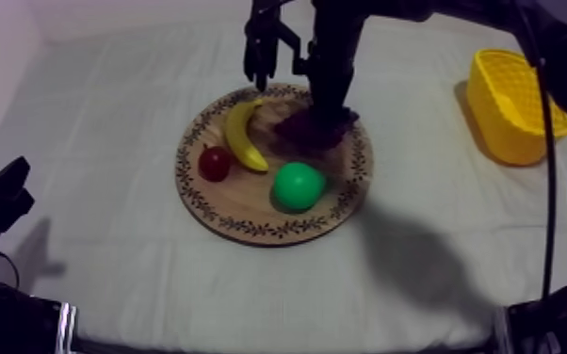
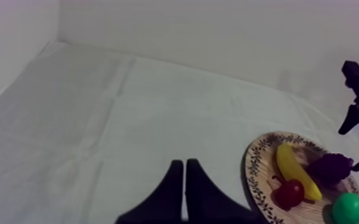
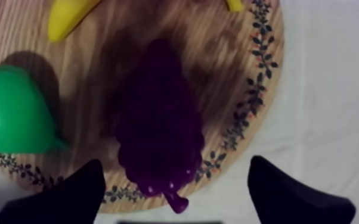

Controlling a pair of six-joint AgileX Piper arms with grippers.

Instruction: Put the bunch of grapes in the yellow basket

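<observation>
Purple bunch of grapes [image 3: 158,119], between spread right jaws

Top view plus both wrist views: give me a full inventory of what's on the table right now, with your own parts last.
cloth: one, grey-white, covering the table
board: one, wooden with patterned rim, mid-table
banana: one, yellow, on the board between the small red fruit and the grapes
small red fruit: one, red, on the board beside the banana
pear: one, green, on the board's near side
grapes: one bunch, purple, lying on the board
basket: one, yellow, on the cloth at my right, apart from the board
left gripper: one, black, shut, low at my left, away from the board
right gripper: one, black, open, a finger either side of the grapes
</observation>
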